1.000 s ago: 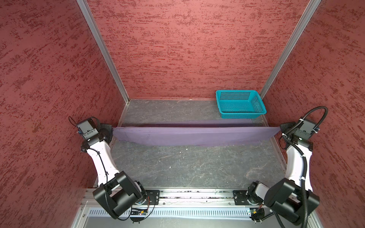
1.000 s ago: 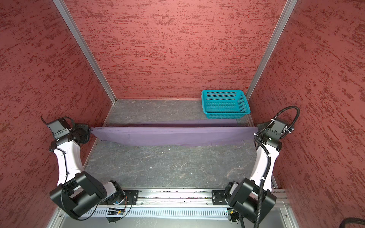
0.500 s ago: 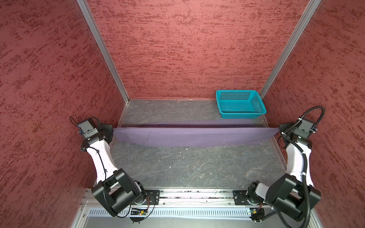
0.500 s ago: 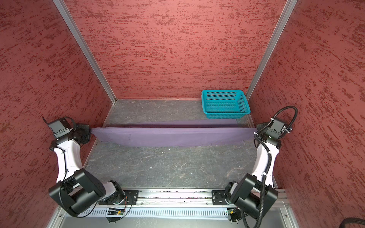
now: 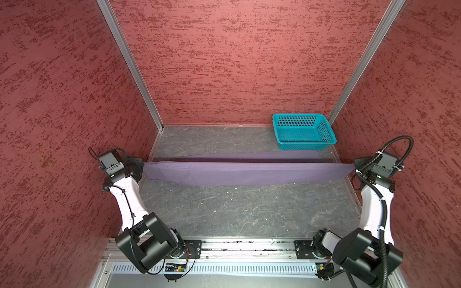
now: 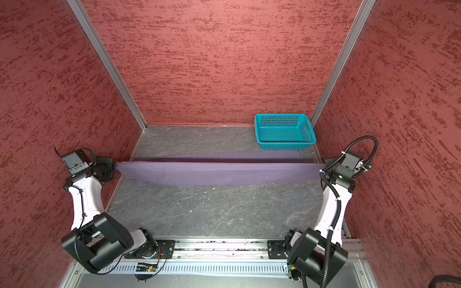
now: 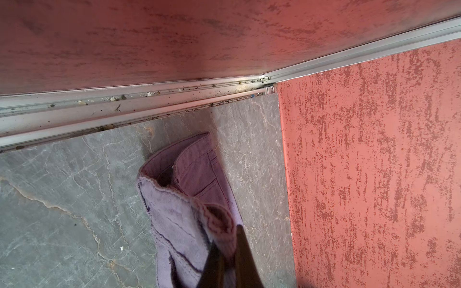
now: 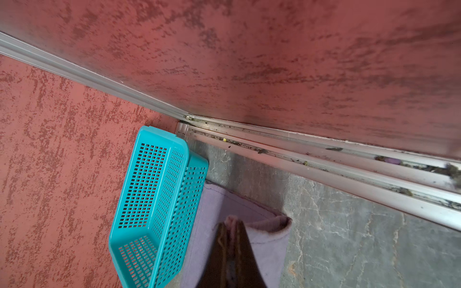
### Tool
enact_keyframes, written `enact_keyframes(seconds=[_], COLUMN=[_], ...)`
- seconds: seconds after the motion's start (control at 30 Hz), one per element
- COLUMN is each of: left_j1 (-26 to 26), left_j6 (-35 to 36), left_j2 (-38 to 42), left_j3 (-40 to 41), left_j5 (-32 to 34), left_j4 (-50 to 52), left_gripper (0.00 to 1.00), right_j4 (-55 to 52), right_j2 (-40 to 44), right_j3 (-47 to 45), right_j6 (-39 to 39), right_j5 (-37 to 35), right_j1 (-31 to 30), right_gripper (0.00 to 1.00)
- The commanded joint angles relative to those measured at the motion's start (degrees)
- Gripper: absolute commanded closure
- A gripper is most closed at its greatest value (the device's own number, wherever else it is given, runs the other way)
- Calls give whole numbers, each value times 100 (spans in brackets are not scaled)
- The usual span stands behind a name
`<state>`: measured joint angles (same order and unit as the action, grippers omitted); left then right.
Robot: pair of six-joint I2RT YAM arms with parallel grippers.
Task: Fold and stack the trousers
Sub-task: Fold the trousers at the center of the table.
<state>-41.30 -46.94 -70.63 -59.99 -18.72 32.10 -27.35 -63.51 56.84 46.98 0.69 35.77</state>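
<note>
The purple trousers (image 5: 244, 173) (image 6: 219, 173) are pulled out in a long band across the table, between the two side walls. My left gripper (image 5: 142, 165) (image 6: 114, 167) is shut on the waistband end, and in the left wrist view it (image 7: 227, 237) pinches a fold of waistband fabric (image 7: 219, 222). At the opposite end, my right gripper (image 5: 354, 167) (image 6: 324, 167) is shut on the leg end, seen close in the right wrist view (image 8: 230, 223). Part of the cloth (image 5: 237, 157) trails on the table behind the band.
A teal mesh basket (image 5: 296, 115) (image 6: 282, 115) (image 8: 154, 199) stands at the back right corner, with nothing in it, close to the trailing cloth. Red walls close in both sides and the back. Bare grey table (image 5: 237, 212) lies in front of the trousers.
My right gripper has shifted its end of the stretched trousers slightly toward the near edge. Both grips are unchanged.
</note>
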Motion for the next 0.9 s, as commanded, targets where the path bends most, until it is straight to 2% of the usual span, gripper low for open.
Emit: enact_keyframes(seconds=[0.0,0.47,0.87], left_j1=[-160,356,798], left_j6=[120,106,145], left_j2=[-103,-671,-1302], left_j3=[-24,-13,-530], left_j5=[740,1194,1563], left_j4=[-766,-1108,-1180], left_gripper=[100,100,100], right_j4=[388,890,1351], right_j2=[38,-689,-1655], right_j3=[-79,-285,115], right_j6=[55,261,294], right_j5=[-873,-634,-570], right_j1=[118,115,-102], right_gripper=[100,100,100])
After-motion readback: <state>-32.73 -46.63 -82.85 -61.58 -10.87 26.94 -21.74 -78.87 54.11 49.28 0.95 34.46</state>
